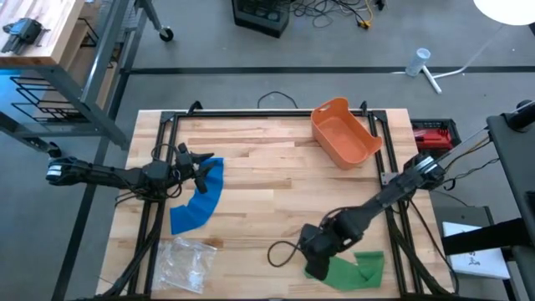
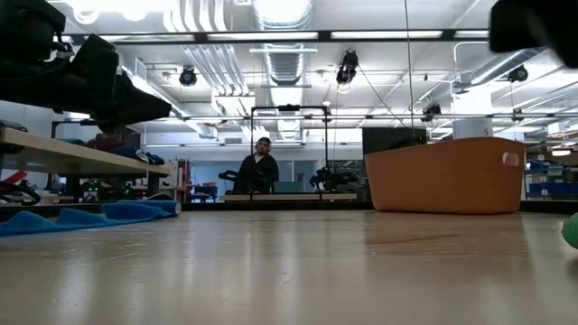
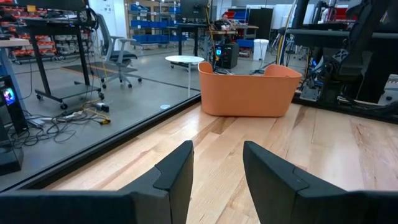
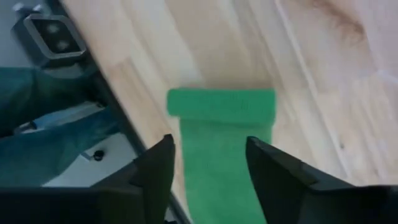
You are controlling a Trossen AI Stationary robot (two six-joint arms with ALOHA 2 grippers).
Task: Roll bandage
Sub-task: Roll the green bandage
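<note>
Table (image 1: 276,184): we noted the green bandage (image 1: 355,269) lying close to its near right edge, so a push from the right gripper (image 1: 316,261), jaws apart over it, might have slid it off.

Bin (image 1: 343,134), far right: nothing seen inside.

Blue bandage (image 1: 199,199), left: left gripper (image 1: 203,159) beside it, fingers parted, empty.

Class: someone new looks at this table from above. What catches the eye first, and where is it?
The orange bin stands at the table's far right. A blue bandage trails across the left side by the left gripper. At the near right edge, the right gripper, open, sits over a green bandage.
</note>
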